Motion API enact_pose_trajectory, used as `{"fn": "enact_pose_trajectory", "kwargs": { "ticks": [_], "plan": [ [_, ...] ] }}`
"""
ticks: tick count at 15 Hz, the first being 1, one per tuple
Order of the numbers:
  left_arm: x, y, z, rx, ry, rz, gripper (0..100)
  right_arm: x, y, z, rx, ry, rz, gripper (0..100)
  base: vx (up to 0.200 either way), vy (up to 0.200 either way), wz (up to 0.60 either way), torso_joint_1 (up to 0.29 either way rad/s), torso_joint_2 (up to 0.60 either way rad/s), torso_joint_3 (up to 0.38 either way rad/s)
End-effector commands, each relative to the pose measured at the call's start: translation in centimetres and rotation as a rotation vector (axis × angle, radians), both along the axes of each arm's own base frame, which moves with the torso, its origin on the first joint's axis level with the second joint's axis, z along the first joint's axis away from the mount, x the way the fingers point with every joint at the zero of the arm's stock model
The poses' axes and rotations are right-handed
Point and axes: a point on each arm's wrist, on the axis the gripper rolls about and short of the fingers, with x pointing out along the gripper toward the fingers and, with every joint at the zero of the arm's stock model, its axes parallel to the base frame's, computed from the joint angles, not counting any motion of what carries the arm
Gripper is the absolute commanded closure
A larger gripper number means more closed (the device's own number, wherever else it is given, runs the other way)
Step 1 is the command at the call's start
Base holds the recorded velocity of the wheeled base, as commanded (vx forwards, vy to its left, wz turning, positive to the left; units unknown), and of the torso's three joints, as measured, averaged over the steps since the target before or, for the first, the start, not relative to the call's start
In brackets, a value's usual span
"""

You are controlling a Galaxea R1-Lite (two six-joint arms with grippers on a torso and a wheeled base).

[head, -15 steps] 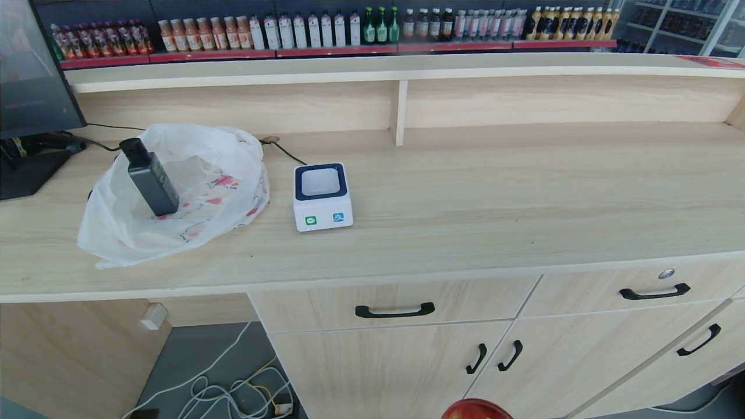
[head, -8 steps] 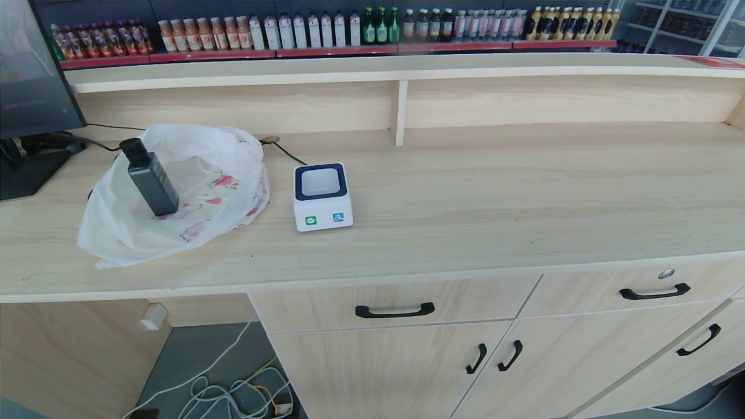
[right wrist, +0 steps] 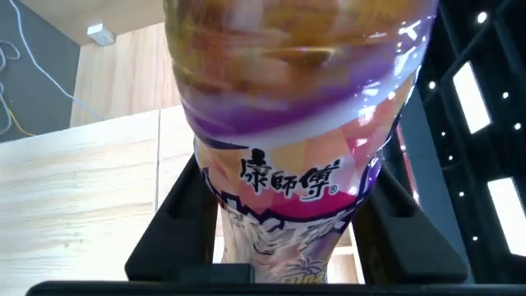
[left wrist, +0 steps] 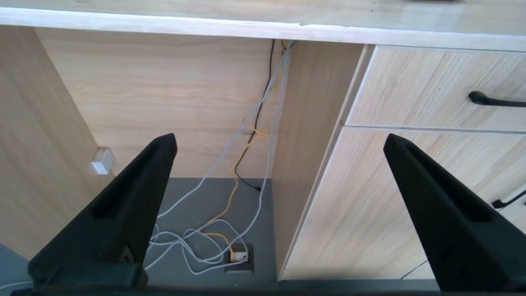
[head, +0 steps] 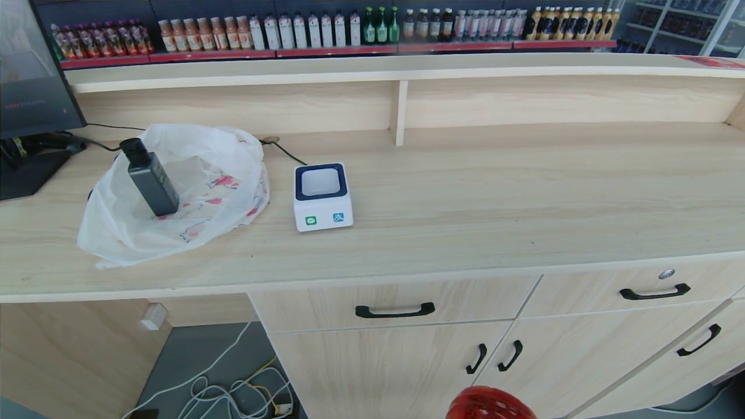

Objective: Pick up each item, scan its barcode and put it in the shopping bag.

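Done: one dark bottle [head: 150,177] stands tilted inside the shopping bag [head: 233,157] at the left end of the desk [head: 495,198]; it looks finished with.
In hand: the right gripper [right wrist: 288,238] is clamped around a drink bottle [right wrist: 296,99] with a purple and pink label, one finger on each side of its body.
Where that bottle is: below the front edge of the desk, well apart from the scanner [head: 322,196]. The red round thing [head: 488,404] at the lower edge of the head view is probably an end of its body.
Left gripper: the left gripper [left wrist: 279,141] has its fingers spread wide with nothing between them. It hangs low, facing the cupboard front under the desk.
Left to do: lift the held bottle over the desk, present its barcode to the scanner's window, then set it in the bag beside the dark bottle.
More items: no other loose goods lie on the desk, so this may be the last one.
Surroundings: a monitor [head: 29,70] stands to the left of the bag, stocked shelves [head: 326,29] run along the back, and loose cables [head: 233,390] lie on the floor.
In the way: the desk's front edge has to be cleared on the way up. The scanner's cable [head: 285,152] runs just behind the bag, and the bag's crumpled rim could catch the bottle.
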Motion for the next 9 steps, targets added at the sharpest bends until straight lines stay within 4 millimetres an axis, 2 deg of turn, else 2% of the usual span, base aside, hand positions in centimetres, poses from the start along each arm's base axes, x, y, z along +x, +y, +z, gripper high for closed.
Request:
{"fn": "enact_pose_trajectory", "kwargs": {
  "ticks": [1,9],
  "plan": [
    [0.0,0.0,0.0,0.0,-0.001,0.0,0,0.5,-0.3,0.3,0.003,-0.022,-0.029,100,0.0,0.0,0.0,0.0,0.0,0.0],
    [0.0,0.0,0.0,0.0,0.001,0.0,0,1.8,-1.5,1.4,-0.046,-0.202,-0.128,100,0.0,0.0,0.0,0.0,0.0,0.0]
  ]
}}
